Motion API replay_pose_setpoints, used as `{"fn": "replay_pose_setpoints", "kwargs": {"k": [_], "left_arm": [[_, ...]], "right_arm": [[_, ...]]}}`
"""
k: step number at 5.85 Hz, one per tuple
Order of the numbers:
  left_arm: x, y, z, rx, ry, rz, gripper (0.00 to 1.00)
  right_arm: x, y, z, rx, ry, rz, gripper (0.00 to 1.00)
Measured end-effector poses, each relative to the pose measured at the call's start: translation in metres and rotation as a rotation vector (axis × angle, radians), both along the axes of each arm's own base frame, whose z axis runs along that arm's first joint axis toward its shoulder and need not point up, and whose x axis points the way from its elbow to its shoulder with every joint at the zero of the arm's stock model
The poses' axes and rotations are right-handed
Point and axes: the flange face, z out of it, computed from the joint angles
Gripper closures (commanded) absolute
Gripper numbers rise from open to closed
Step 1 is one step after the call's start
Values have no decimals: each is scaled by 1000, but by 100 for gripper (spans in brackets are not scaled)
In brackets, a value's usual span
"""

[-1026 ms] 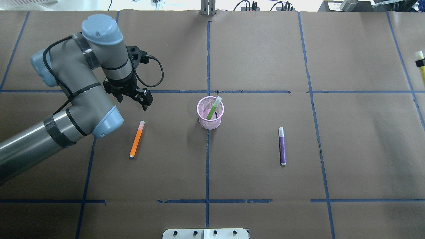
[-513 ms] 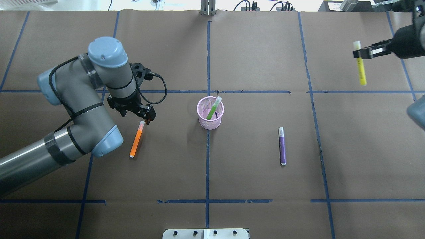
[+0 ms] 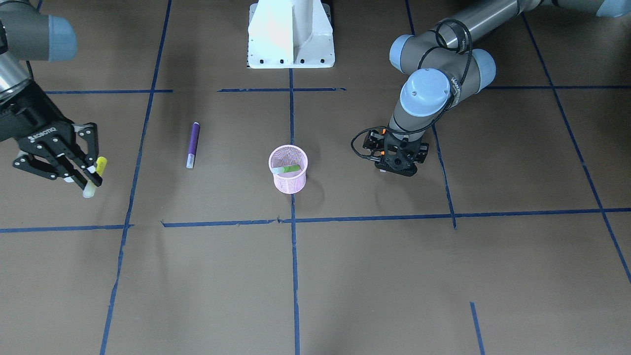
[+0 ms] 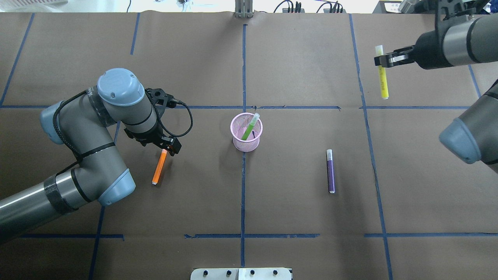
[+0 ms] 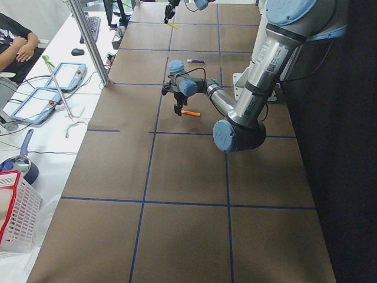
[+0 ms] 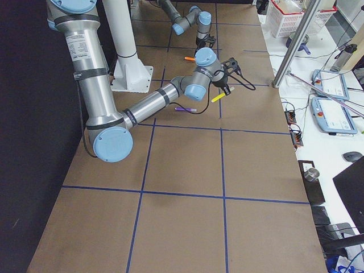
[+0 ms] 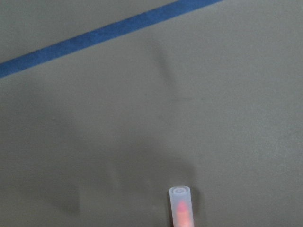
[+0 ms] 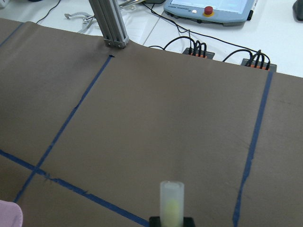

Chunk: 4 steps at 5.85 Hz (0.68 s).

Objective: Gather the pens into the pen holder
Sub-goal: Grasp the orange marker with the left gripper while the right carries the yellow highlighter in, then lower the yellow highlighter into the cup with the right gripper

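The pink mesh pen holder (image 4: 246, 136) stands mid-table with the green pen (image 4: 249, 126) leaning in it; it also shows in the front view (image 3: 288, 180). The orange pen (image 4: 158, 169) lies on the table to its left. My left gripper (image 4: 170, 149) is low over that pen's pale cap end (image 7: 180, 205), open, with no finger showing in the left wrist view. The purple pen (image 4: 330, 173) lies to the holder's right. My right gripper (image 4: 381, 60) is shut on a yellow pen (image 4: 383, 83) and holds it roughly level above the far right of the table.
The table is brown paper with blue tape lines (image 4: 243, 194). A metal post (image 4: 243, 11) and cable plugs (image 4: 290, 7) stand at the far edge. The robot's white base (image 3: 291, 34) is at the near edge.
My left gripper has moved down and nearer, from beyond the orange pen to over its cap end. My right arm has come in from the right, carrying the yellow pen leftward.
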Motion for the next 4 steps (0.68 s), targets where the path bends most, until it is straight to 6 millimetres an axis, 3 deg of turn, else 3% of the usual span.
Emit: {"fn": "replay_pose_setpoints", "kwargs": {"k": [2, 4], "left_arm": [[15, 16, 4, -4, -4, 27, 0], [22, 22, 5, -7, -5, 39, 0]], "right_arm": [[-53, 14, -59, 1, -56, -1, 100], [-110, 43, -103, 16, -108, 7, 100]]}}
